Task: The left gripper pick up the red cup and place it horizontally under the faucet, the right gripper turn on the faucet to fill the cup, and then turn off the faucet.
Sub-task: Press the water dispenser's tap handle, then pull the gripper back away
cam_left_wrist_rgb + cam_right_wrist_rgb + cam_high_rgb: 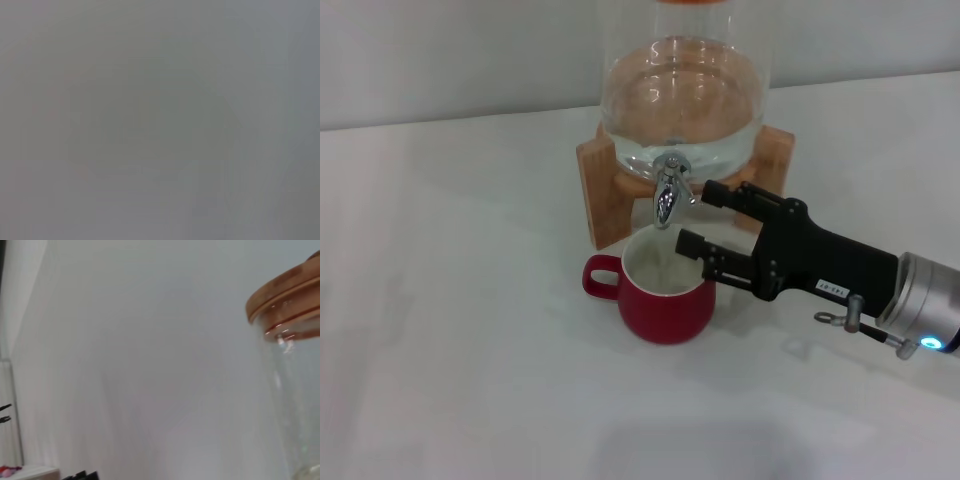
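- While the white tabletop fills most of our head view, a pale wall rises behind it, and our body throws a soft shadow across the near edge.
- On the far side of that surface we see a glass dispenser holding water, seated in a wooden stand.
- From the right wrist view we see mainly the dispenser's wooden lid, a strip of its glass wall below, and plain white wall; the left wrist view is an even grey with nothing we can make out.
- The faucet hangs from the front of the dispenser, chrome spout pointing down.
- The red cup stands upright on the table right under that spout, its white inside showing and its loop handle turned to our left.
- Our right gripper reaches in from the right, with its fingers spread apart: the upper one lies just beside the faucet at lever height, though we cannot tell if it touches, and the lower one sits at the cup's right rim.
- It holds nothing between its fingers.
- Our left gripper appears in none of the views.
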### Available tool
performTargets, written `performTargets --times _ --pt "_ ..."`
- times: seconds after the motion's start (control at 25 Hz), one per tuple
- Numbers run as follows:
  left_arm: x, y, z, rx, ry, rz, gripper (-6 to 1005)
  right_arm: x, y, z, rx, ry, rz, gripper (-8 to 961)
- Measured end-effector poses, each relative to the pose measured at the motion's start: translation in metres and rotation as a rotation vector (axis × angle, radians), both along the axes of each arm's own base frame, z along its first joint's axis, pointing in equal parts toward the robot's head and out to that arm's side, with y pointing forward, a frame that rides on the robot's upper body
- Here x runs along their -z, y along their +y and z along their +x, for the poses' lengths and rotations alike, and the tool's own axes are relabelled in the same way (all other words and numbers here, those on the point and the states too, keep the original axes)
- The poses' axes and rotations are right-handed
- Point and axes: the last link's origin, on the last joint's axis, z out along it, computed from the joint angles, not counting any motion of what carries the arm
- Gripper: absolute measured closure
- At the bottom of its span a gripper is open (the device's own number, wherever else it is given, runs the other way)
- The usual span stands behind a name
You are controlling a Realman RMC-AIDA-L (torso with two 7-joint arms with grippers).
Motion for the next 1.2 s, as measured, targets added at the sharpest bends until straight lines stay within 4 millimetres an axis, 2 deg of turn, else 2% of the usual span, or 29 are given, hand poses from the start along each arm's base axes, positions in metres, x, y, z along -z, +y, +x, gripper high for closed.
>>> performTargets --times 0.36,0.56,0.8,0.96,1.2 --pt "0.001 0.0 0.0 0.002 0.002 -0.003 136 -0.02 -0.004 0.008 0.006 0.045 0.063 175" --pt "0.001 0.001 0.001 0.007 0.006 -0.01 137 -0.024 -0.012 0.006 -0.031 0.079 0.063 175" --pt "0.001 0.002 0.002 0.011 0.006 -0.01 137 -0.018 -0.018 0.0 -0.065 0.089 0.028 176" --pt "0.001 0.002 0.002 0.011 0.007 -0.011 137 -0.005 -0.024 -0.006 -0.092 0.084 -0.029 176" --pt "0.003 0.004 0.005 0.024 0.014 -0.026 137 0.009 -0.021 -0.017 -0.122 0.053 -0.074 176"
